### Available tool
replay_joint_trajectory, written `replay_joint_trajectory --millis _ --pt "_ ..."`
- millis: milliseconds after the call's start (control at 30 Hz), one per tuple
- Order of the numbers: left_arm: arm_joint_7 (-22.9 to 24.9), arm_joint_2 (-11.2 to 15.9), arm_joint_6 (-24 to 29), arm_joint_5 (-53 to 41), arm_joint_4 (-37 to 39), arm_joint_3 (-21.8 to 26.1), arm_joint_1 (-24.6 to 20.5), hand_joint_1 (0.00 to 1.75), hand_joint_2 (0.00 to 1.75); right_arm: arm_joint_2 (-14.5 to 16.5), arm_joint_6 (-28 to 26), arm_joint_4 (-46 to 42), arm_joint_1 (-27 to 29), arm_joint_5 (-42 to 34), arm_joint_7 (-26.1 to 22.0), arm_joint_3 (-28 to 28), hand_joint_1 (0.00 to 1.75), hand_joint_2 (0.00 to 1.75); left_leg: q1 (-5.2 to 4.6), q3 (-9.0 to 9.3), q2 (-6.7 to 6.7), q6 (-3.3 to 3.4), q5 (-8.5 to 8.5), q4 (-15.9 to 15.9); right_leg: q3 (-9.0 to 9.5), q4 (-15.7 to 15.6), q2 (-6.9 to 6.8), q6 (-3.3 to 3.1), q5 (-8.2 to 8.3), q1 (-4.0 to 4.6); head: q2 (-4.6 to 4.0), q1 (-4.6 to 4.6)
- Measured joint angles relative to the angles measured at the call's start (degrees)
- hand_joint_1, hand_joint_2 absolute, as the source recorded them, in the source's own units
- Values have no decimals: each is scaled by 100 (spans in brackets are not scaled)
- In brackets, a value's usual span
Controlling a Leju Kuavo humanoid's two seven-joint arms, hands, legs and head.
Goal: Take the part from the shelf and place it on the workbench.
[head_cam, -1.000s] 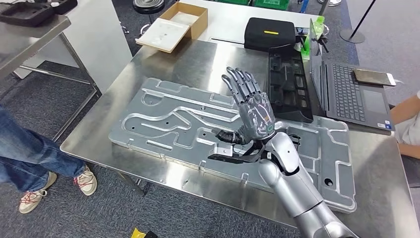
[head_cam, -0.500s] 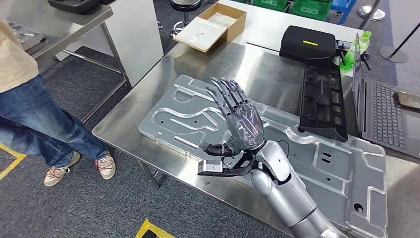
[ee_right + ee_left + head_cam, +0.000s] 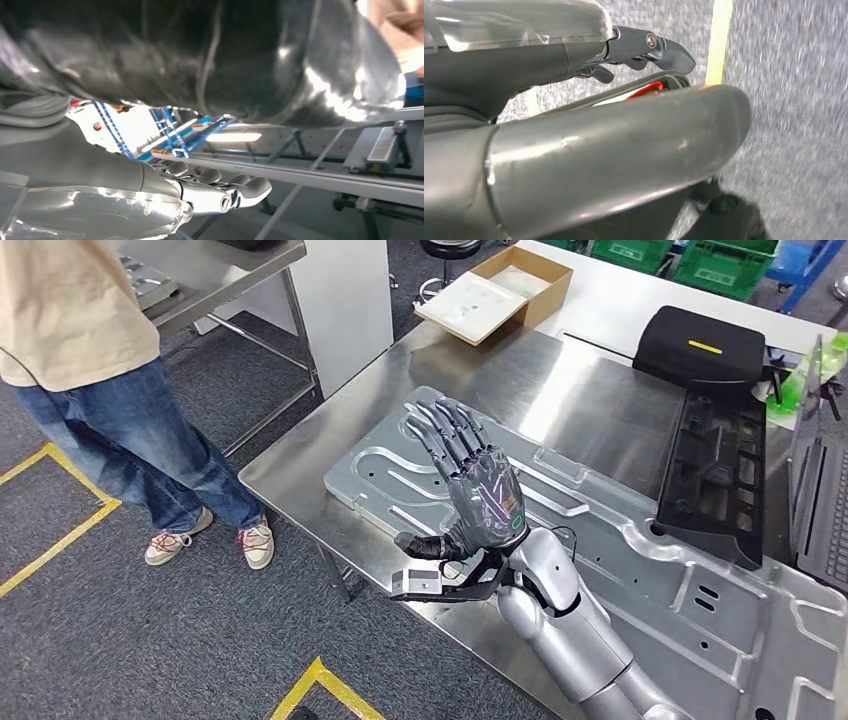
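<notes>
no readable text, labels or numbers

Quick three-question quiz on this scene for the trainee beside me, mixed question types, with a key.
1. True or false: the right hand grips a part.
2. Multiple choice: what lies beneath that hand in the head view? A. a cardboard box. B. the large metal plate. C. a laptop.
3. Fill in: the floor line near the person in jeans is ____ in colour.

Key: 1. False, its fingers are spread and it holds nothing. 2. B. 3. Yellow.
</notes>
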Motion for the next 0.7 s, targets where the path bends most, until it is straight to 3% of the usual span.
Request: replay_joint_trajectory --millis 33,100,133,200,267,300,333,367,400,467,533,567,633,700 --pt "-1 0 0 0 0 0 -5 0 0 1 -1 -2 -1 0 1 1 0 0 -25 59 38 34 12 -129 14 0 -52 27 -11 12 0 1" --pt "0 1 0 2 0 0 1 0 0 6 -1 -3 -3 0 3 4 0 0 -43 64 -78 96 21 -156 44 -10 -153 82 -27 20 0 2" --pt "-1 1 0 3 0 0 10 0 0 10 -2 -5 -6 0 3 7 0 0 -33 75 -140 125 37 -179 55 8 -120 117 -54 5 0 2" --pt "1 0 4 6 0 1 9 0 0 15 -12 -14 -13 3 4 10 0 0 -1 101 -255 191 75 -228 -46 274 157 174 -246 -23 0 4" --pt "3 -4 7 3 0 2 -10 0 0 10 -24 -10 -2 9 3 13 0 0 8 96 -374 229 90 -235 -376 954 461 200 -594 -39 0 5" --pt "3 -6 5 -3 0 2 -15 0 0 8 -28 -3 14 11 3 13 0 0 5 92 -444 237 90 -231 -559 1308 511 204 -723 -39 0 4" --pt "3 -8 3 -9 0 2 -13 0 0 5 -34 4 30 11 3 13 0 0 2 90 -522 239 89 -224 -684 1525 529 203 -754 -39 0 4" --pt "3 -8 1 -15 0 2 -8 0 0 4 -39 10 42 11 3 13 0 0 0 89 -602 237 88 -212 -712 1536 539 195 -669 -39 0 4" --pt "3 -8 0 -19 0 2 -5 0 0 4 -42 13 46 11 3 13 0 0 0 90 -682 233 84 -198 -629 1319 559 180 -479 -40 0 3" --pt "3 -17 -3 -22 0 2 -9 0 0 4 -46 14 43 11 3 14 0 0 -3 77 -834 207 68 -161 -303 568 775 136 -79 -50 0 3" --pt "3 -31 -8 -32 0 2 -19 0 0 3 -54 14 40 16 3 15 0 0 12 34 -964 152 68 -136 -103 103 986 103 55 -54 0 3" --pt "2 -37 -9 -36 0 2 -21 0 0 3 -60 14 41 20 3 16 0 0 26 12 -1023 116 77 -138 -83 57 1006 91 32 -49 0 3" --pt "4 -40 -9 -39 0 2 -8 0 0 7 -68 14 34 27 3 21 0 0 51 -11 -1099 44 87 -152 -49 0 884 50 48 -51 0 4" --pt "9 -41 -15 -47 0 2 3 0 0 14 -73 13 22 31 3 32 0 0 29 -92 -851 -14 -41 34 13 -76 733 -10 70 -74 0 -3"
